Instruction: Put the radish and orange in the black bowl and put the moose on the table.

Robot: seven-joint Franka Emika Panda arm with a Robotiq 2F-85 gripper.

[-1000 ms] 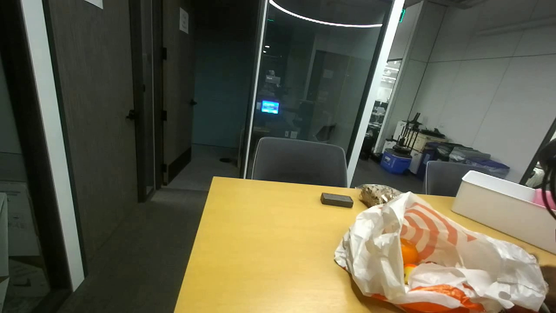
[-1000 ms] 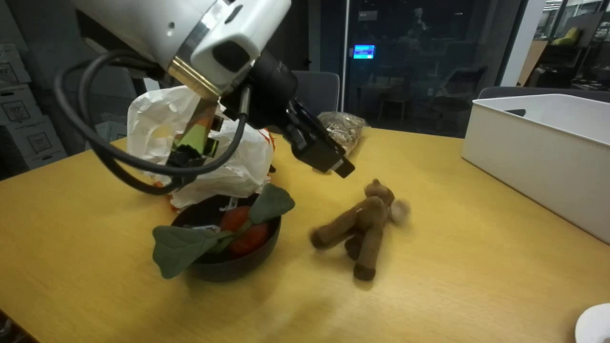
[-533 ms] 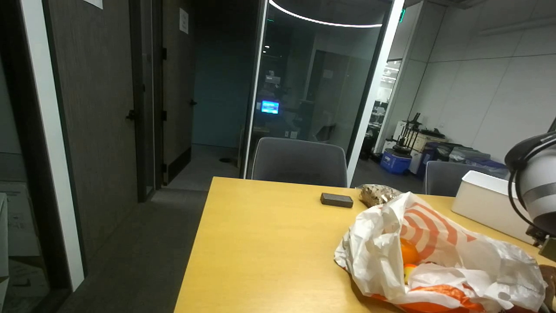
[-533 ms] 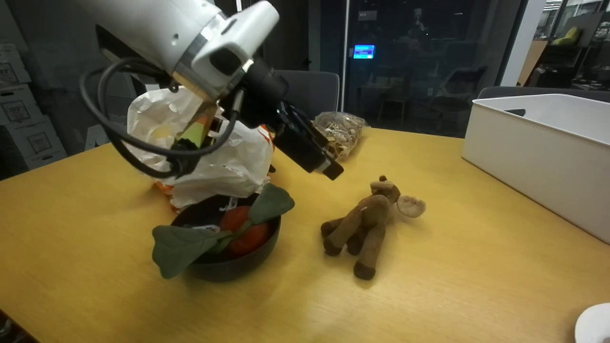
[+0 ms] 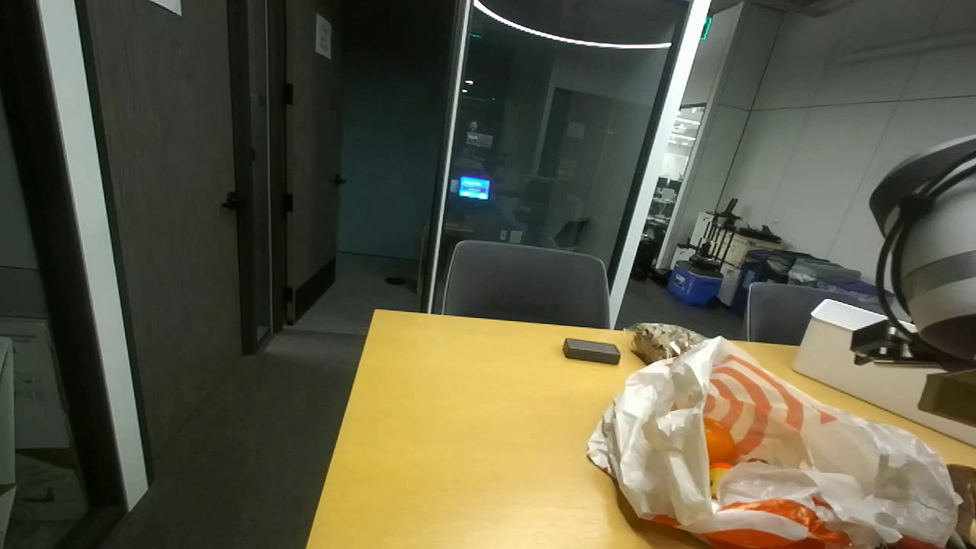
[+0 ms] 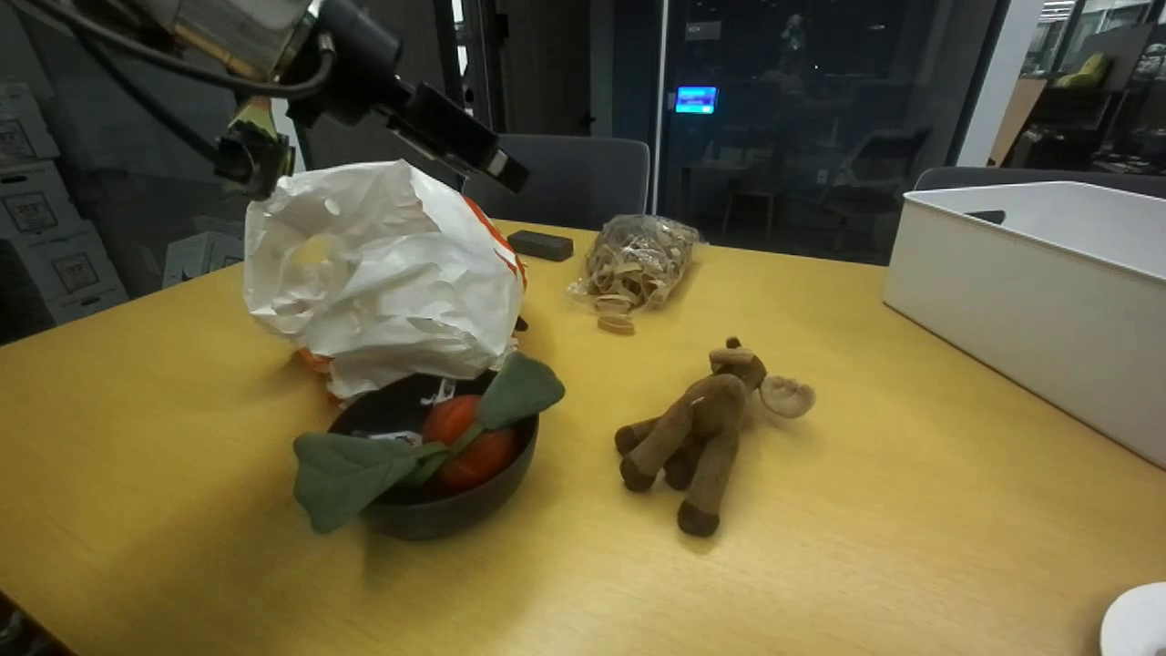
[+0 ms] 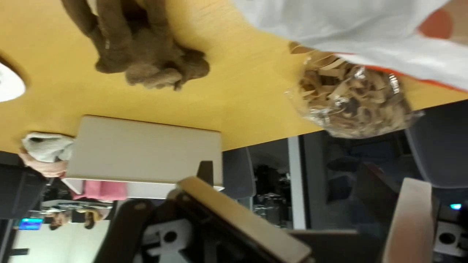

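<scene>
Far left, stacked pale boxes (image 6: 46, 228) carry square labels (image 6: 77, 273) too blurred for me to read. My gripper (image 7: 302, 179) is raised in the air, its jaws standing wide apart. The crumpled white plastic bag (image 5: 656, 442), printed with curved orange stripes, has a round orange fruit (image 5: 718, 441) inside. Nearer, the round black bowl (image 6: 455, 521) holds the red radish (image 6: 487, 460), its broad green leaves pointing near-left and far-right. Right of it, on the yellow-orange table (image 6: 865, 547), is the brown plush moose (image 6: 709, 415), head to the far right, its long axis running there from near left.
</scene>
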